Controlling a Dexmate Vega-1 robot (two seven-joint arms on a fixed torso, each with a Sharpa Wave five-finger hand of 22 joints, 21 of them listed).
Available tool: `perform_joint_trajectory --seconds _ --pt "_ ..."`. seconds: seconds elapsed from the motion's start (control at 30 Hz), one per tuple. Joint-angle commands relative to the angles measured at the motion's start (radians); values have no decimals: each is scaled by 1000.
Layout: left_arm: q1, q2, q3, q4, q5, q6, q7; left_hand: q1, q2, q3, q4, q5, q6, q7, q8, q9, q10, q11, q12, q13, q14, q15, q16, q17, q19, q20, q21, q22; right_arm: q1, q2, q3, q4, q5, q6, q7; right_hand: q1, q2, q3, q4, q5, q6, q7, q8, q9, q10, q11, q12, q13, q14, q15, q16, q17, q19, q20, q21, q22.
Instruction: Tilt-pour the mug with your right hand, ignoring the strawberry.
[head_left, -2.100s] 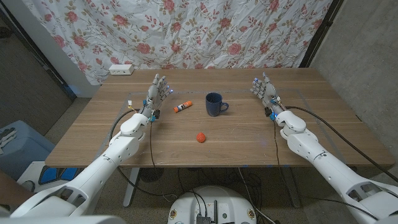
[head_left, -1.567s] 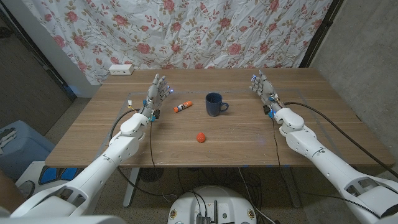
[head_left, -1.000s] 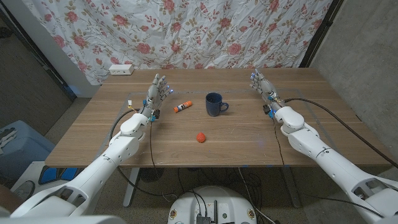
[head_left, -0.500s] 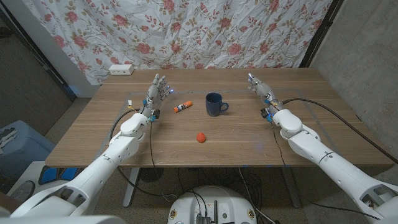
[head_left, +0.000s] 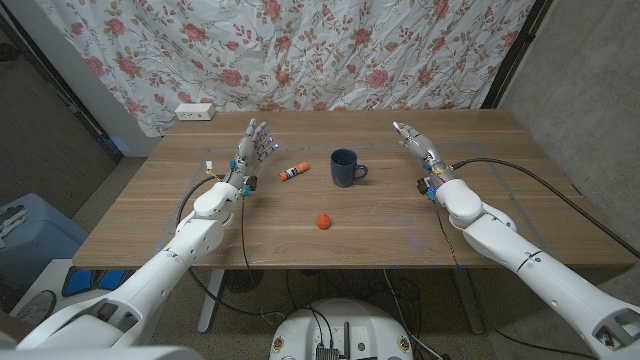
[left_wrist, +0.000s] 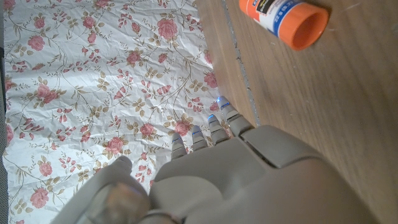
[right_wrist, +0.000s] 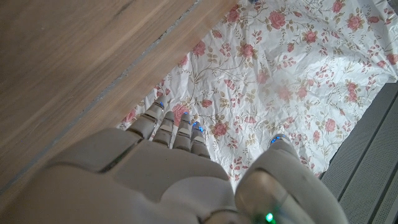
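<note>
A dark blue mug (head_left: 346, 167) stands upright at the middle of the wooden table (head_left: 500, 215), its handle turned toward the robot's right. A small red strawberry (head_left: 322, 221) lies in front of it, nearer the front edge. My right hand (head_left: 417, 146) is raised to the right of the mug, well apart from it, fingers spread and holding nothing; its back (right_wrist: 155, 180) fills the lower part of the right wrist view. My left hand (head_left: 253, 150) stands left of the mug, fingers up and apart, empty, and its back (left_wrist: 249, 174) appears in the left wrist view.
A glue stick (head_left: 293, 172) with an orange cap lies between my left hand and the mug; its cap end (left_wrist: 292, 18) is seen in the left wrist view. A white power strip (head_left: 194, 111) sits at the back left edge. A floral curtain (head_left: 330, 50) hangs behind the table.
My right hand has swung inward toward the mug. The left hand, mug and strawberry have not moved.
</note>
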Motion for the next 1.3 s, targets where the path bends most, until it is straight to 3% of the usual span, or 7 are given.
perform_joint_trajectory --seconds 0.03,0.33,0.7,1.07,1.2,1.3 --pt "1 0 0 -1 0 0 0 -3 119 6 1 4 -2 -7 7 2 -4 -7 4 4 8 -4 5 5 9 -1 6 3 -45 -31 -7 -108 -86 -94 -55 6 -7 1 -9 -3 4 3 4 3 -5 -4 4 1 4 0 -1 -1 -4 -2 5 3" --pt "1 0 0 -1 0 0 0 -3 119 6 1 4 -2 -6 7 2 -3 -5 4 4 8 -3 5 5 9 -1 6 3 -53 -40 -22 -140 -144 -124 -71 32 -27 1 -37 -4 -34 12 -4 4 -35 -1 -3 1 -14 4 -7 -7 -20 -1 1 3" --pt "0 0 0 0 0 0 0 -3 119 6 1 4 -2 -8 6 2 -3 -7 4 4 8 -4 5 5 9 -1 6 3 -47 -50 -49 -158 -195 -144 -53 69 -58 -3 -78 -2 -154 21 -15 7 -88 4 -4 4 -58 15 -14 -14 -74 7 -5 4" --pt "0 0 0 0 0 0 0 -3 119 6 1 4 -2 -6 6 2 -4 -6 4 4 8 -3 5 5 9 -1 6 3 -29 -49 -74 -146 -233 -140 -29 102 -64 3 -105 4 -246 30 -15 11 -131 6 -5 7 -90 25 -14 -16 -112 11 -3 4" --pt "0 1 0 -1 0 0 0 -3 119 6 1 4 -2 -7 6 2 -4 -8 4 4 8 -3 5 5 9 -1 6 3 -19 -61 -94 -151 -283 -177 -27 127 -61 12 -121 7 -268 77 -3 13 -152 9 -2 9 -97 32 -10 -16 -118 13 1 4" --pt "0 1 0 -1 0 0 0 -3 119 6 1 4 -2 -6 6 2 -5 -6 3 4 8 -3 5 5 9 -1 6 3 -24 -57 -93 -151 -291 -182 -38 132 -60 14 -124 8 -268 77 -1 14 -154 10 -2 9 -97 33 -9 -16 -119 14 1 4"
